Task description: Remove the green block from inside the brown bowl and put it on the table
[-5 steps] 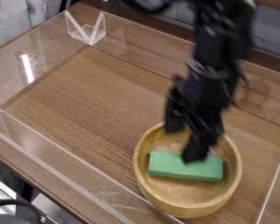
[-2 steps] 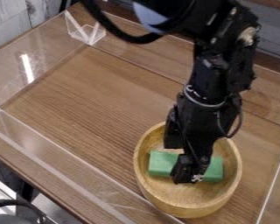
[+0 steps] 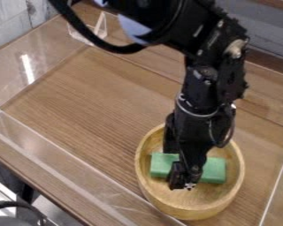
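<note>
The desk (image 3: 96, 97) is a brown wood-grain top that fills most of the view, and most of it lies bare from the centre out to 9 and 12 o'clock. Clear acrylic walls (image 3: 38, 62) stand round its edges; the near wall runs slanting from 9 o'clock down toward 6, and the far wall closes the top from 11 to 1 o'clock. A small clear folded stand (image 3: 87, 28) sits against the far wall at 11 o'clock, well apart from everything else.

The black robot arm (image 3: 209, 75) comes in from 12 o'clock and reaches down to about 5 o'clock, covering the desk behind it.

The brown bowl (image 3: 150, 181), round, shallow and thick-rimmed, sits at 5 o'clock, close to the near wall and the right edge of the view, with little free desk on those sides and far more toward 10 o'clock.

The tool (image 3: 187, 177) points down into the bowl with its jaws straddling the middle of the green block (image 3: 221, 169). Whether its fingers touch the block I cannot tell.

The green block lies flat on the bowl's floor, its two ends showing either side of the tool.
</note>
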`<state>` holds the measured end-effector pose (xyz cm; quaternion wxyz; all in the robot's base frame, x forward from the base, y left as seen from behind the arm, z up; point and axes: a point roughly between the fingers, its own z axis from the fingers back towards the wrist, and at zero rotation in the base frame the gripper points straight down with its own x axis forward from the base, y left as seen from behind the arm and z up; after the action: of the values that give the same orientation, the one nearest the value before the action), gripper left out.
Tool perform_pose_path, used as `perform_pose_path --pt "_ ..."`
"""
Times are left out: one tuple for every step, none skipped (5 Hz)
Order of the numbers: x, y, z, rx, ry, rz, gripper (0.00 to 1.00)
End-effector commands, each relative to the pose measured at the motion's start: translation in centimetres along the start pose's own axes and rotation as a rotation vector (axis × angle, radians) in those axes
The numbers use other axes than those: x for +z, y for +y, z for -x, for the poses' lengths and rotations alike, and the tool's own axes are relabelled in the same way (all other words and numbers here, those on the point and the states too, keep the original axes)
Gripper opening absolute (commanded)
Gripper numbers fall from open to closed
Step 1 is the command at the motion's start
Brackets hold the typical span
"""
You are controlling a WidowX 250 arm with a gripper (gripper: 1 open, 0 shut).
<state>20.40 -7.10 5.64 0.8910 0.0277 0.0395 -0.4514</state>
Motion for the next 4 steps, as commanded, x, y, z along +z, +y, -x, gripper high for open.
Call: perform_pose_path --pt "0.92 0.69 -0.21 0.002 -0.059 -0.037 1.0" --pt "0.59 0.94 -0.11 0.007 -0.067 -0.041 1.0" --pt "0.32 1.12 -0.04 0.011 -0.072 -0.041 1.0" --pt "0.03 1.29 0.02 0.016 -0.075 -0.04 1.0"
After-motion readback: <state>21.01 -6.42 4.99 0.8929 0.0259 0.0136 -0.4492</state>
